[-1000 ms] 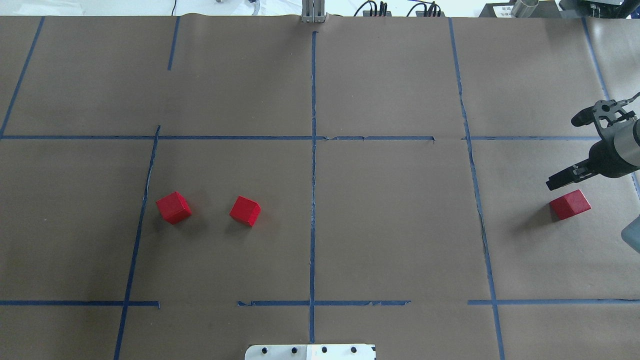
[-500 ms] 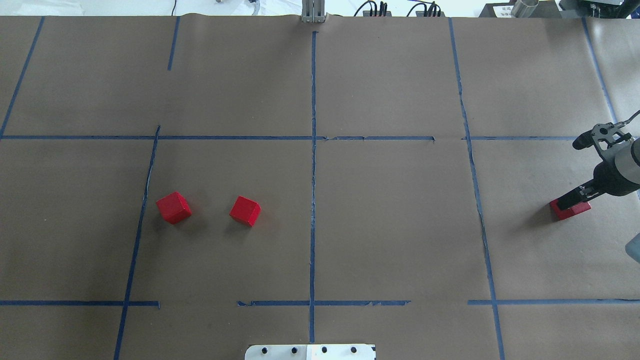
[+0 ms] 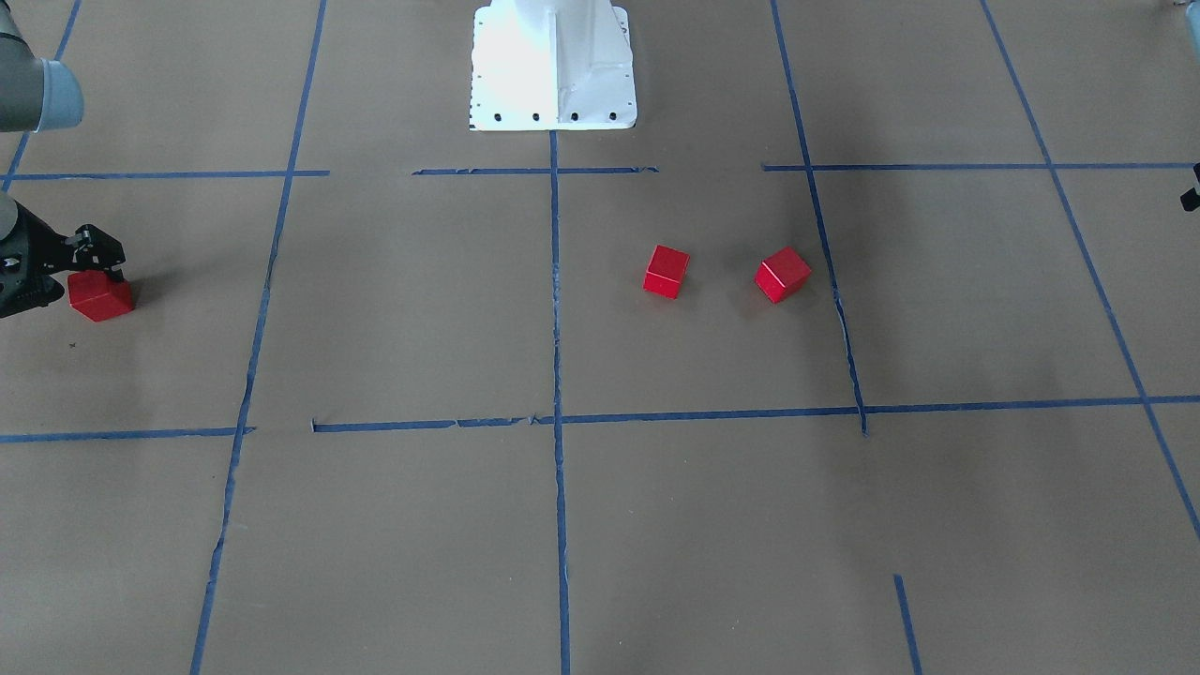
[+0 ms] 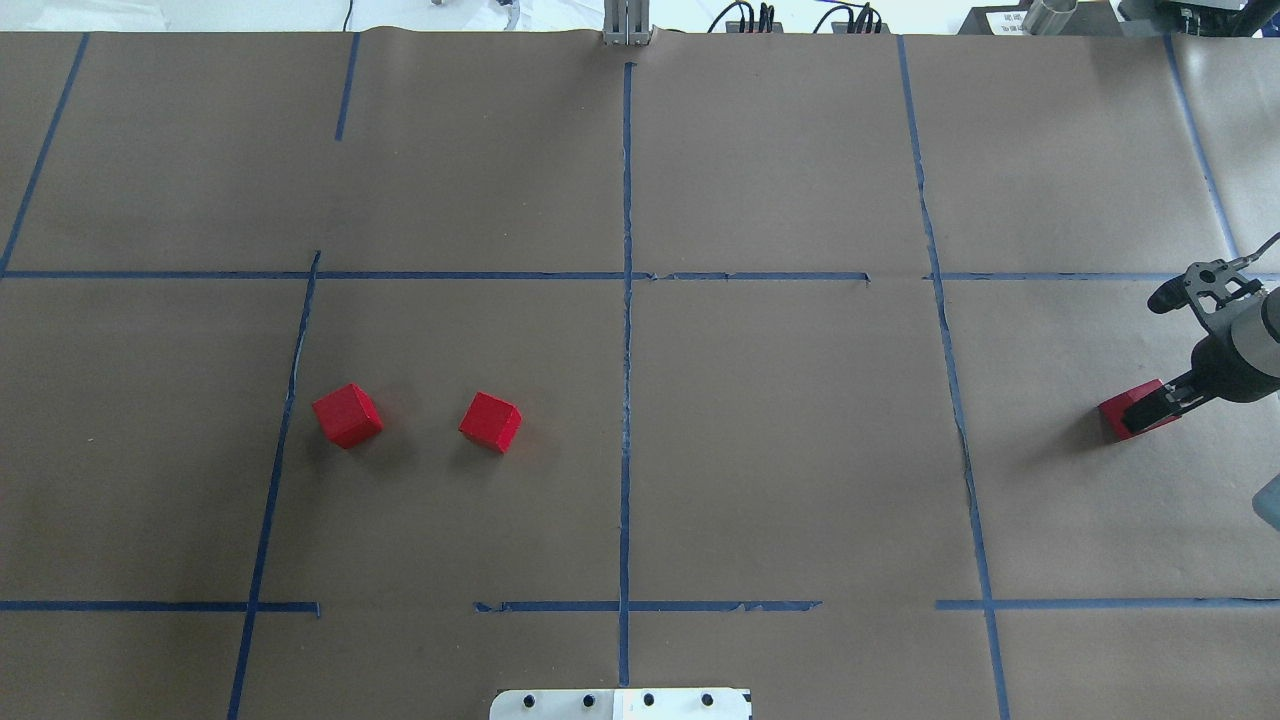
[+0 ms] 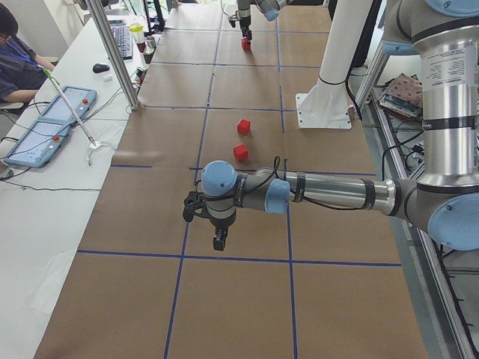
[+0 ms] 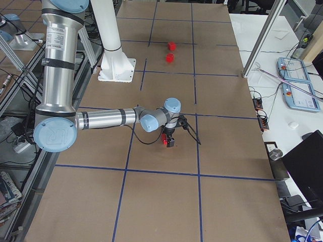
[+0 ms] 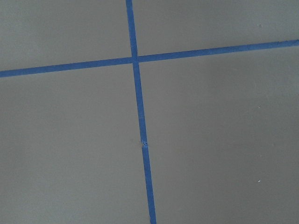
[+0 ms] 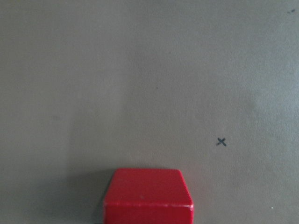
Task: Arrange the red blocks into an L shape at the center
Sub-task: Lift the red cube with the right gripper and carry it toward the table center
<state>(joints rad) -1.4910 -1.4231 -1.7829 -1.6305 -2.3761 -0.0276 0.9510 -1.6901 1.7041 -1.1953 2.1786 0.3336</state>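
Two red blocks lie a small gap apart in the left half of the center, left of its long blue tape line. The third red block lies in the far right grid square, outside the center. My right gripper is down over this block, open, with its fingers straddling the top; the block fills the bottom middle of the right wrist view. My left gripper hangs over a tape line at the table's left end, and I cannot tell its state.
The white robot base plate sits at the near table edge on the center line. Blue tape lines cross under the left wrist. A person sits at a side desk beyond the table's far edge.
The right gripper came down and toward the robot onto the right-hand block. The two left blocks stayed put.
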